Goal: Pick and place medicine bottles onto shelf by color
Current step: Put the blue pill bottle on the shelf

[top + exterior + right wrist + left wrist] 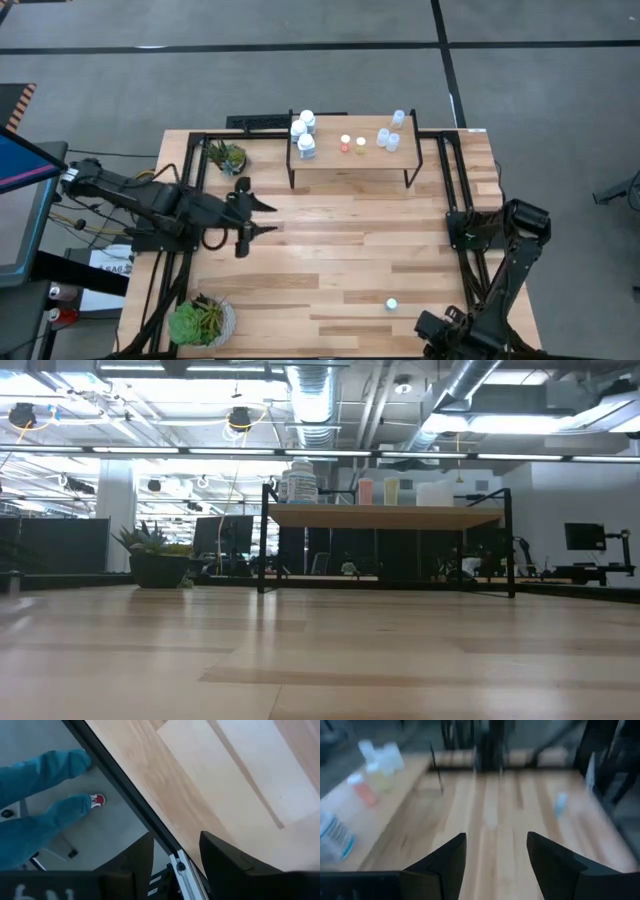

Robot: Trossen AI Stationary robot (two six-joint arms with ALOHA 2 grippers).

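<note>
The shelf (350, 152) stands at the table's far middle on thin black legs. Three white bottles (303, 132) stand at its left end, two small orange-and-yellow ones (352, 144) in the middle, and three pale-blue ones (390, 134) at its right end. One more small bottle (391, 303) stands alone on the table near the front right; the left wrist view shows it too (561, 803). My left gripper (268, 217) hovers open left of the table's middle, pointing toward the right edge. My right gripper (172, 851) is open over the table's near right edge, pointing down, with nothing between its fingers.
One potted plant (226, 156) sits by the shelf's left end, another (200, 320) at the near left corner. Black frame rails (452, 180) run along the table's sides. A person's legs (45, 805) show beyond the near edge in the right wrist view.
</note>
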